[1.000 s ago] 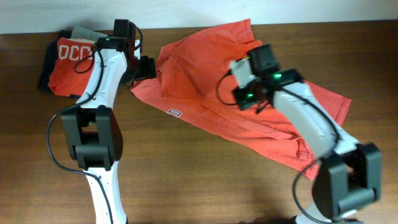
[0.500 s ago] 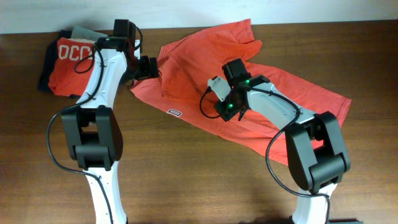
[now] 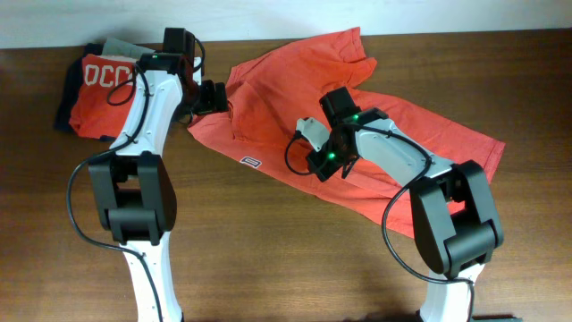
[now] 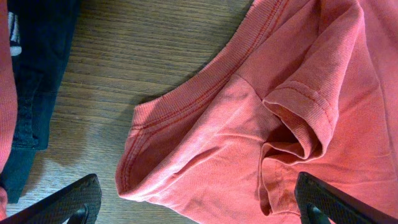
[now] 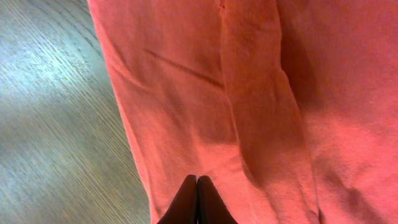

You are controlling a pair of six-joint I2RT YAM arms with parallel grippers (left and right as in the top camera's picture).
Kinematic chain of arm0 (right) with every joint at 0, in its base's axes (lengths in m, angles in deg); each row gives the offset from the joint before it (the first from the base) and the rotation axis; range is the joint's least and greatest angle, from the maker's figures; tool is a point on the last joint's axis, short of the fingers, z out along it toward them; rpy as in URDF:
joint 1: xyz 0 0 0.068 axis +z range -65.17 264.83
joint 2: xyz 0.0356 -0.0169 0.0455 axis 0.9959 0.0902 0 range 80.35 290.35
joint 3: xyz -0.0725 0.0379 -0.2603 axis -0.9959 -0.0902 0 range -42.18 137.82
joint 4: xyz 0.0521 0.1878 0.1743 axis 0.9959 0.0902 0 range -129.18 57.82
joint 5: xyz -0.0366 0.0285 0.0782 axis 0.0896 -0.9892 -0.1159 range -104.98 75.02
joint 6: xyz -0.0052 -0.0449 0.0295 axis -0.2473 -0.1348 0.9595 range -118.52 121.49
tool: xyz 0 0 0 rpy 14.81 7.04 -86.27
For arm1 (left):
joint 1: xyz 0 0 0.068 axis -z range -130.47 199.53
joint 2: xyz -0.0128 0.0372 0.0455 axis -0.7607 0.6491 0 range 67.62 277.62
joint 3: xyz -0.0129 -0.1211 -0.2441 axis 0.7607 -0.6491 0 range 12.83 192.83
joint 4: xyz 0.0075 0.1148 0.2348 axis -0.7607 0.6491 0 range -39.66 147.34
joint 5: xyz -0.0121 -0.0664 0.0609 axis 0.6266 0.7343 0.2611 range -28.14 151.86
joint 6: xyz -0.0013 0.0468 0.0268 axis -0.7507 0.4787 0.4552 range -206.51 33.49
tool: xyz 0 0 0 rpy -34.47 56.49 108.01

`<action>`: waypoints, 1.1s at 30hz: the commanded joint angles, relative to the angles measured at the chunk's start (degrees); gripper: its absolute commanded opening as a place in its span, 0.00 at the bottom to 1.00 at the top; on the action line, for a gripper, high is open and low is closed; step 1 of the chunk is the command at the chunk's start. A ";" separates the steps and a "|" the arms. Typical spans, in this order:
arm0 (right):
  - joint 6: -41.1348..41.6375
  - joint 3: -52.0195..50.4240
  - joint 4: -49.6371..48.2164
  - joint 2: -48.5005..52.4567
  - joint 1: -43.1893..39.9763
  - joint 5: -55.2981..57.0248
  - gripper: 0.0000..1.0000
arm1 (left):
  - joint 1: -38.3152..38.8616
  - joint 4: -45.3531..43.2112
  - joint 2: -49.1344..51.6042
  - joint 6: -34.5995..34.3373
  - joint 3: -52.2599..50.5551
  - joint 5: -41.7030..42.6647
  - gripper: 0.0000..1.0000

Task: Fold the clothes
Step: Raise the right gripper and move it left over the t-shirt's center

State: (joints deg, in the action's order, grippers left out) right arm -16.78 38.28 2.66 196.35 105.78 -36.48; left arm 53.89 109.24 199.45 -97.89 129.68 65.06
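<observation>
**Coral-red T-shirt (image 3: 402, 134) lying rumpled on the wooden table (image 3: 268, 259)**

We are seeing the shirt sprawling diagonally across the tabletop, its hem label (image 3: 250, 162) facing up. The left gripper (image 4: 199, 202) is hovering wide open over a sleeve corner. The right gripper (image 5: 196, 200) is pointing its fingers, pressed together, at fabric near the shirt's edge.

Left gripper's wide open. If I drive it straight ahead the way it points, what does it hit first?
The left gripper would most likely meet the T-shirt first: its rumpled edge lies right between the open jaws in the wrist view. How far off is unclear.
</observation>
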 commanded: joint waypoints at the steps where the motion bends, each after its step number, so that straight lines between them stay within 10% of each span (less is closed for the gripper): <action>1: -0.37 0.09 0.13 0.22 0.42 -1.81 0.04 | -0.02 -0.11 -0.15 0.33 0.17 0.44 0.99; 33: 3.56 0.11 -1.79 3.41 0.44 0.22 0.04 | -0.02 -0.11 -0.15 0.33 0.17 0.44 0.99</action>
State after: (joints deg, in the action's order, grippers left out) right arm -13.67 38.28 1.02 199.11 105.78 -36.91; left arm 53.89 109.24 199.45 -97.89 129.68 65.06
